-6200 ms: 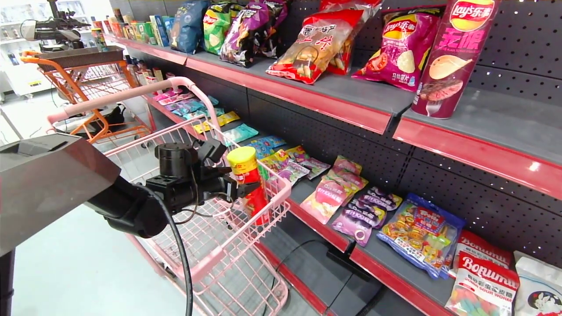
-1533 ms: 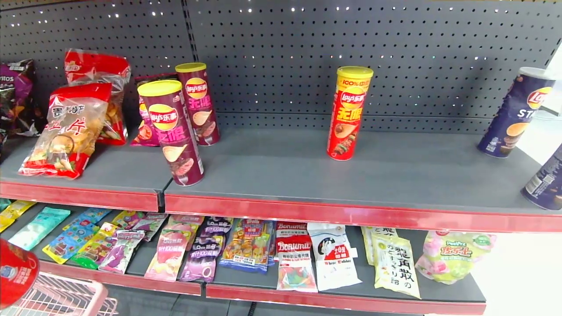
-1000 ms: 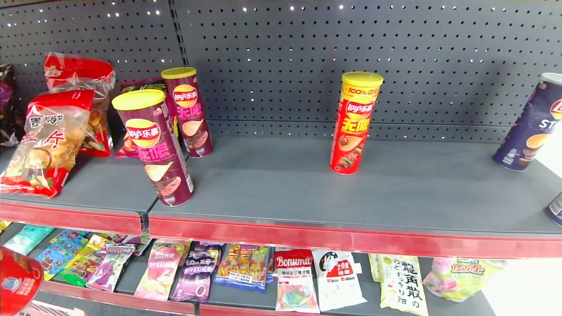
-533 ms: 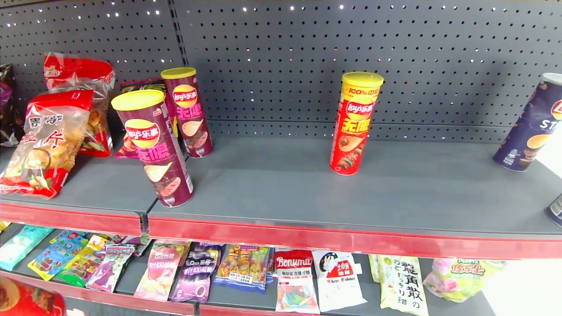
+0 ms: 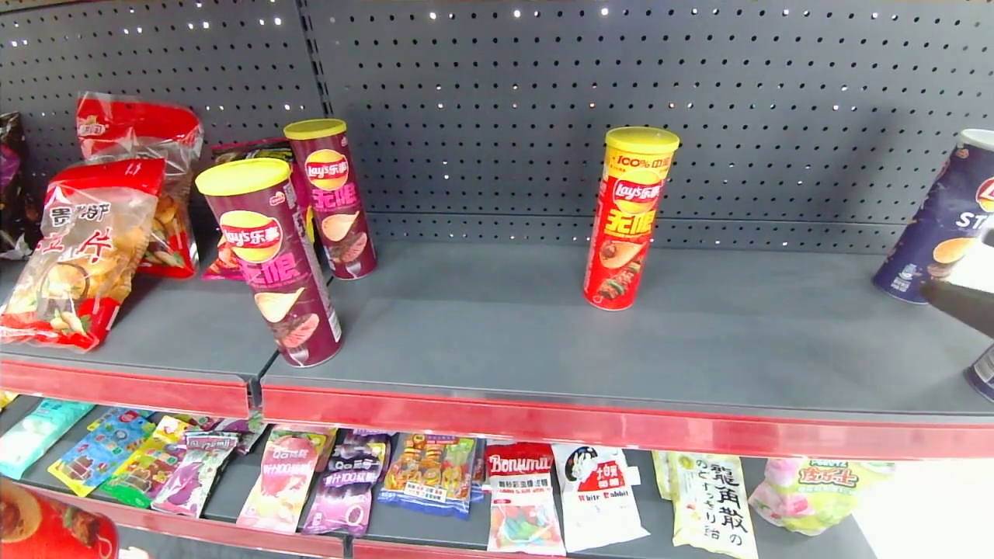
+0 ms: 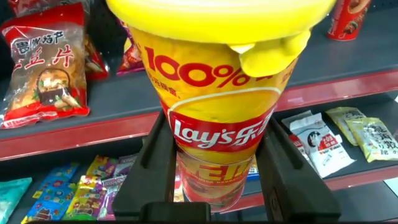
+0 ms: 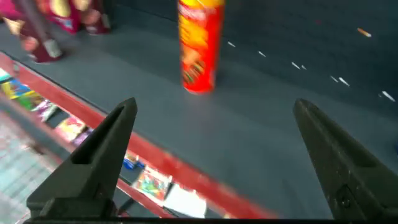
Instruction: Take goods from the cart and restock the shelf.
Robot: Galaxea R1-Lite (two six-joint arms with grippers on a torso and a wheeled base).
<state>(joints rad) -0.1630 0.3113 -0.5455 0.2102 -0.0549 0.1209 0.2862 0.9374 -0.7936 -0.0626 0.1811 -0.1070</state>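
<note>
My left gripper is shut on a red chip can with a yellow lid; the black fingers press its sides. In the head view that held can shows at the bottom left corner, below the upper shelf. A matching red can stands upright at the back of that shelf. My right gripper is open and empty, hovering over the shelf board in front of the red can. A dark part of my right arm shows at the right edge.
Two purple cans stand at the shelf's left, with snack bags beyond them. A blue can stands at the right. Bare shelf board lies around the red can. Candy bags fill the lower shelf.
The head camera swung from the pink cart to the shelf, then settled. The held can now shows in the bottom left corner. My right arm has come in at the right edge.
</note>
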